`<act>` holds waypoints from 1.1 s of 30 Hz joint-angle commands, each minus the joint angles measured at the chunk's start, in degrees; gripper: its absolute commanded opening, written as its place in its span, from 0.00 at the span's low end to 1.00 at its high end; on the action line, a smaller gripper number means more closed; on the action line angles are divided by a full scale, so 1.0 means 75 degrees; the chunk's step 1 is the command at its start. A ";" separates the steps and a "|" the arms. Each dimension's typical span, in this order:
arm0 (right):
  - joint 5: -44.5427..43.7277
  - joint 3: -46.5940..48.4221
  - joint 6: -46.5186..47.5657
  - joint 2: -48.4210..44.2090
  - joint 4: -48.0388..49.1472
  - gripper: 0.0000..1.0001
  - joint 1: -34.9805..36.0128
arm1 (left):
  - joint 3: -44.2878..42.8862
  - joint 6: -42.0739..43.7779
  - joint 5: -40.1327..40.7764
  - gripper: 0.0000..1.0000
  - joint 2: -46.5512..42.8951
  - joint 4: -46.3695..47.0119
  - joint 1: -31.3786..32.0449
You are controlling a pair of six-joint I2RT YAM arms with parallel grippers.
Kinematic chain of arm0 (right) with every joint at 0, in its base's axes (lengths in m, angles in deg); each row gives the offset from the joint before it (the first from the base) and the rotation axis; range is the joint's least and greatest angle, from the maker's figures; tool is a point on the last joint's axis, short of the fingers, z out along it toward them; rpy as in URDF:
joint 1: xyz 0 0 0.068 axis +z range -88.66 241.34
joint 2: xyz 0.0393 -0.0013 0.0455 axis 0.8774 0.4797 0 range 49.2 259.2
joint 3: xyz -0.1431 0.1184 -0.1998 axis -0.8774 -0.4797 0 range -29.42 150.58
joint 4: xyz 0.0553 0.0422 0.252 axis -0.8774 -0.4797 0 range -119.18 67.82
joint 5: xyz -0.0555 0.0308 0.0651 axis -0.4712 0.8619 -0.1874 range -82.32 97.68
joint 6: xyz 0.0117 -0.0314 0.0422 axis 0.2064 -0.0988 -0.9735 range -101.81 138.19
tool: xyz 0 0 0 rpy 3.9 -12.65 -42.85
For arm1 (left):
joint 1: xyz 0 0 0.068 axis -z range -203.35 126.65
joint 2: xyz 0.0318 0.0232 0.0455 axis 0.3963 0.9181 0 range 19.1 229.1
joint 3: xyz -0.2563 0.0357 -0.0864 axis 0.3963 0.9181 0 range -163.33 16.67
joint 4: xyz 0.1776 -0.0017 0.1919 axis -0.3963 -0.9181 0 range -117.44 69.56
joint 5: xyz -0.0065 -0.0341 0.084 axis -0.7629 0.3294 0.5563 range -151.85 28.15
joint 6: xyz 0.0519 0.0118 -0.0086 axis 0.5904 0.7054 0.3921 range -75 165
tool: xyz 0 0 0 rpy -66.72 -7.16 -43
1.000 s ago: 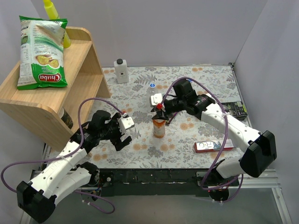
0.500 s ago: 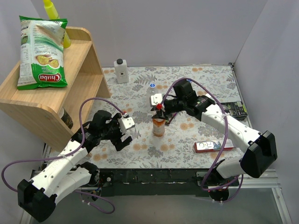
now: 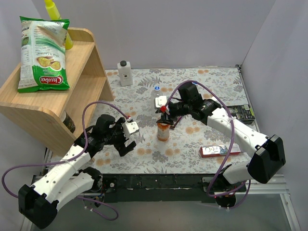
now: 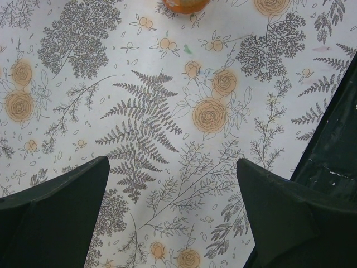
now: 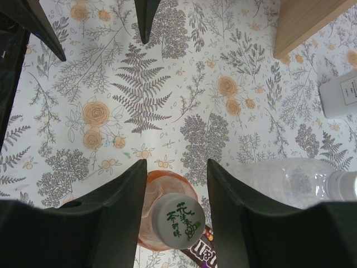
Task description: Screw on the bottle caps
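Observation:
The orange bottle [image 3: 163, 133] stands upright mid-table, a whitish bottle cap [image 5: 178, 219] with green characters sitting on its neck. My right gripper [image 3: 165, 117] hangs over it, open; in the right wrist view its fingers [image 5: 114, 206] flank the cap with a narrow gap on each side. A clear bottle [image 5: 281, 178] stands just beyond, topped by a blue cap [image 3: 157, 88]. My left gripper [image 3: 126, 139] is wide open above bare tablecloth, left of the orange bottle [image 4: 181, 4], with nothing between its fingers [image 4: 61, 206].
A white square bottle with black cap [image 3: 124, 73] stands at the back. A wooden shelf [image 3: 53, 98] with a chips bag [image 3: 42, 53] fills the left. A red-and-white box [image 3: 220, 150] lies front right; a dark packet [image 3: 240, 112] sits at the right edge.
My right gripper's jaws have spread apart from the cap on the orange bottle. The left arm has barely moved.

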 commanded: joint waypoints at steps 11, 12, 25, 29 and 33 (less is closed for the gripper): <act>-0.0054 0.0134 -0.0169 -0.0138 0.0251 0.77 0.0042 | 0.0162 -0.0016 -0.0040 0.98 -0.0105 0.0280 0.0020; -0.0077 0.0227 -0.0251 -0.0138 0.0250 0.85 0.0042 | 0.0151 -0.0016 -0.0040 0.98 -0.0105 0.0269 0.0020; -0.3893 0.4988 -0.2983 0.1127 -0.3346 0.93 0.0030 | -0.0693 -0.1222 0.1248 0.98 0.0445 0.1662 -0.0284; -0.4976 0.3851 -0.3110 0.0636 -0.2563 0.91 -0.0447 | -0.0717 -0.1726 0.1751 0.98 0.0668 0.2200 -0.0448; -0.4786 0.4784 -0.4374 0.0985 -0.2913 0.94 -0.1421 | -0.0693 -0.2195 0.2536 0.98 0.0832 0.2319 -0.0472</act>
